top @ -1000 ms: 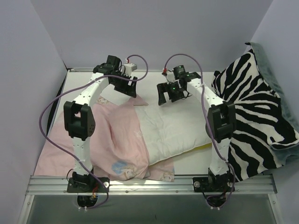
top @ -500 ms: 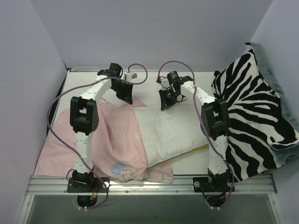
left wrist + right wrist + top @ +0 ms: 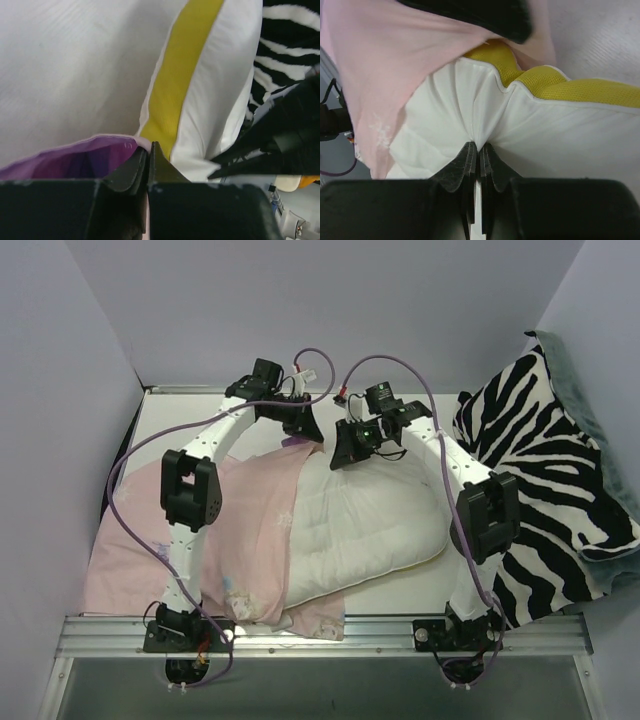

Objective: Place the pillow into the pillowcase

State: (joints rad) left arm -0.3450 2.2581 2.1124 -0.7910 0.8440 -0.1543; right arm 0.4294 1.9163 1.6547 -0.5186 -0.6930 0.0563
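Pillowcase (image 3: 255,510) hem farther over pillow (image 3: 360,525) edge

Table: a white surface (image 3: 395,588) is seen from above, closed in by pale walls on the left, far and right sides.
Near edge: a metal rail (image 3: 320,628) is fixed along it, and both arm bases are bolted there.
Pillowcase (image 3: 130,540): spread wrinkled over the left half, pale pink side up, with a flap tucked under the pillow's near edge.
Pillow (image 3: 360,525): laid across the middle, its left end covered by the pillowcase and its right end on the table.
Zebra-striped blanket (image 3: 545,470): heaped at the right edge and leaned against the wall, apart from the pillow.
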